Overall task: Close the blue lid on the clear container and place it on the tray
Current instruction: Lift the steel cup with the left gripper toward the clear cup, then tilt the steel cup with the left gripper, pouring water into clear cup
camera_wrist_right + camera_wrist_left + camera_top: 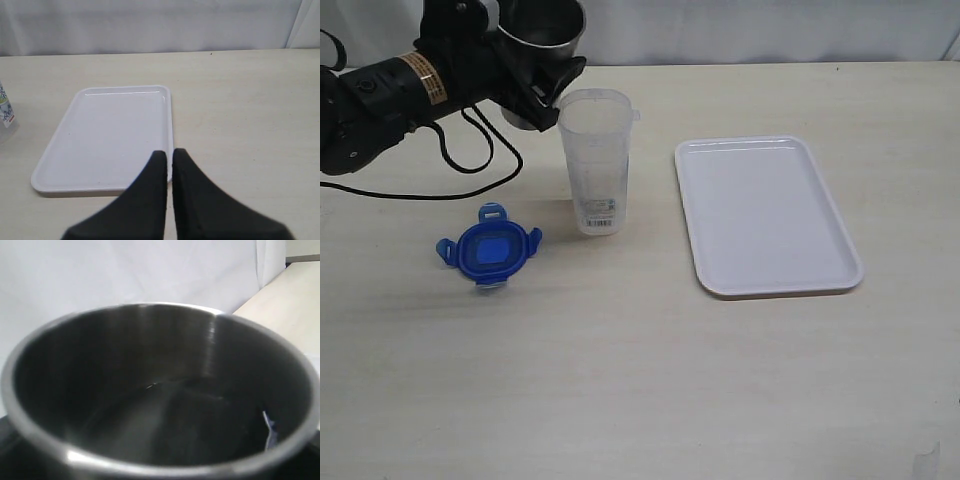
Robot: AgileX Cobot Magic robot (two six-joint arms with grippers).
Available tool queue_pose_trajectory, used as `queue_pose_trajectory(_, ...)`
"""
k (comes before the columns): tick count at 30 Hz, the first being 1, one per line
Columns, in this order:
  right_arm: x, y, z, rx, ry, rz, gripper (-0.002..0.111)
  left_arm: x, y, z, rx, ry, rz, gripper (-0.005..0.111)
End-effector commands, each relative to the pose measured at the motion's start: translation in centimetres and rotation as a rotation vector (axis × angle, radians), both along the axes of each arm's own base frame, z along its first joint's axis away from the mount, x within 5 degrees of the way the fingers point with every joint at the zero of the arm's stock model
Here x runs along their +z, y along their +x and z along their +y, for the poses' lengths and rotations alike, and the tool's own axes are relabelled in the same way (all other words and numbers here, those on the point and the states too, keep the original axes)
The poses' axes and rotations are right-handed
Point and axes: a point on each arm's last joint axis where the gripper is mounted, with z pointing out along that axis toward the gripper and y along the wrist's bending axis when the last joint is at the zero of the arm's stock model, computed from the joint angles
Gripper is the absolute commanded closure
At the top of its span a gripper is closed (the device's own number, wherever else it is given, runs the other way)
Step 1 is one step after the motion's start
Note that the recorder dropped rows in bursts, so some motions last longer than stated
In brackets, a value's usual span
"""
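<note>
Exterior view. The clear container [595,165] stands upright just left of centre, tall and narrow, see-through, with its mouth open and uncovered. A white barcode label [599,212] sits near its base. The blue lid [488,250] lies flat on the table [640,390] at lower left of the container, close to it but not touching. It is round, and its snap flaps are splayed outward. The tray [765,215] is right of centre: white, rectangular, with rounded corners and a low rim, set apart from the container. The left arm is at upper left. The left gripper [538,88] has its jaws spread wide around a steel cup [542,30], which it holds tipped, the mouth toward the top of the frame. One black finger comes just beside the container's rim; I cannot tell whether they touch. The right arm is out of frame.

Left wrist view. The steel cup [160,390] fills the frame, showing its dark, glossy interior and bright rim. A small blue-white scrap shows inside it; I cannot tell what it is. Neither container, lid nor tray is visible here.

Right wrist view. The right gripper [169,162] has its black fingers pressed nearly together with nothing between them. The tray [110,130] lies ahead, beyond its fingertips. A sliver of the clear container [4,107] with its label is cut off by the frame's edge.
</note>
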Motion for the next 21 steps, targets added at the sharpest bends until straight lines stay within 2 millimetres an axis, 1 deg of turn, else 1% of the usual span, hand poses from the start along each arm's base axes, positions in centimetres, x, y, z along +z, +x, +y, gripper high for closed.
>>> queue_pose_trajectory(1,0.04,0.01,0.02,0.003,0.003,-0.006,0.104,1.86,-0.06,-0.39,-0.035,-0.025,-0.132,0.107)
queue_pose_trajectory(21,0.04,0.01,0.02,0.003,0.003,-0.006,0.104,1.82,-0.03,-0.35,-0.046,0.147,-0.273,0.107)
